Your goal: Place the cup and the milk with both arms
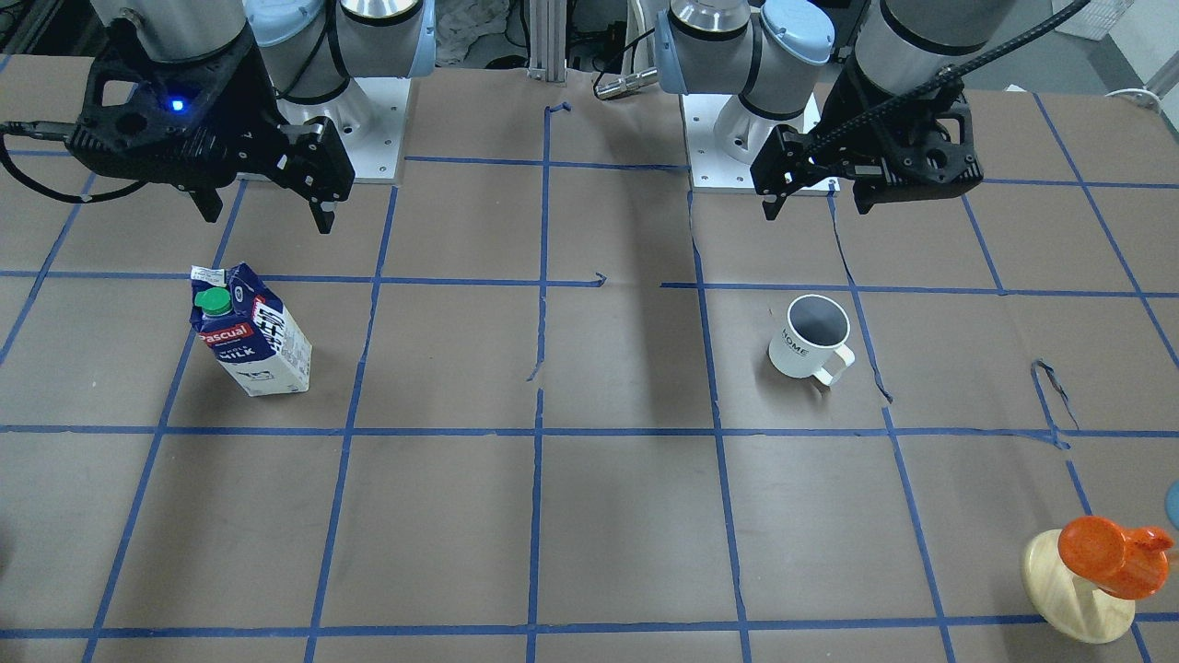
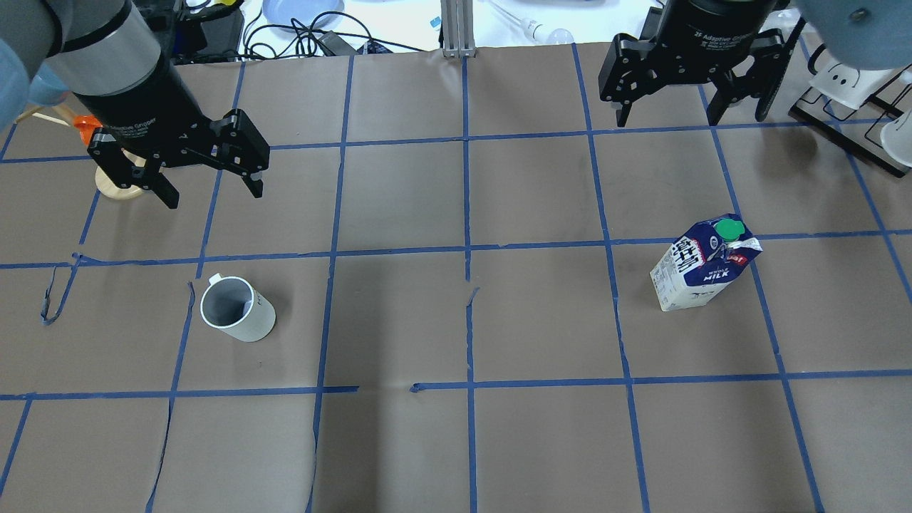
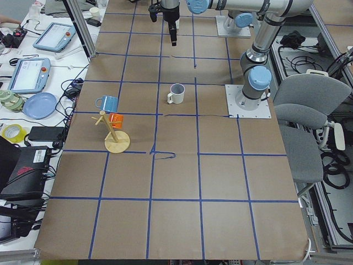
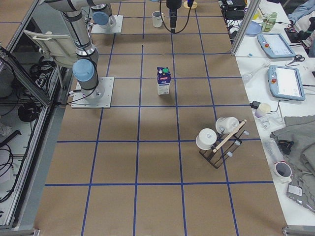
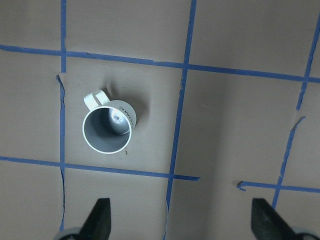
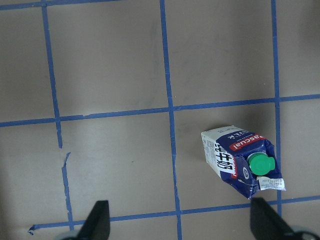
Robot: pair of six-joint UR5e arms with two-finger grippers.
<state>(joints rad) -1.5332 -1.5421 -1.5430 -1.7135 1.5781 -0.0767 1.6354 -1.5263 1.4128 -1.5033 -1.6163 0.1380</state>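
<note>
Left end effector (image 2: 214,196): fingers spread wide with nothing between them. It hangs high over the bench (image 2: 399,442), roughly above the cup (image 2: 239,313). In its wrist view the cup lies off to one side of the finger gap, not centred.
Right end effector (image 2: 667,120): also spread and empty, raised well apart from the cup on the robot's right, with the milk (image 2: 702,267) below it.
Cup: upright on the bench, mouth up. Its handle points away from the robot, and nothing touches it.
Milk: upright with the green cap on top, well apart from the cup on the robot's right.
Why this layout: each item stands on the side of the arm nearest it. My judgement is that the left arm takes the cup and the right arm the milk, with no reaching across.
Why the fingers are spread: it suits a descent around each body, so this looks like the approach, before any grasp.
Next move: the left arm probably needs to shift until the cup is centred, and the handle side is best avoided.
Mug stand (image 1: 1078,589): wooden, carrying an orange cup. It stands beyond the cup on the robot's left and is no part of the task.
</note>
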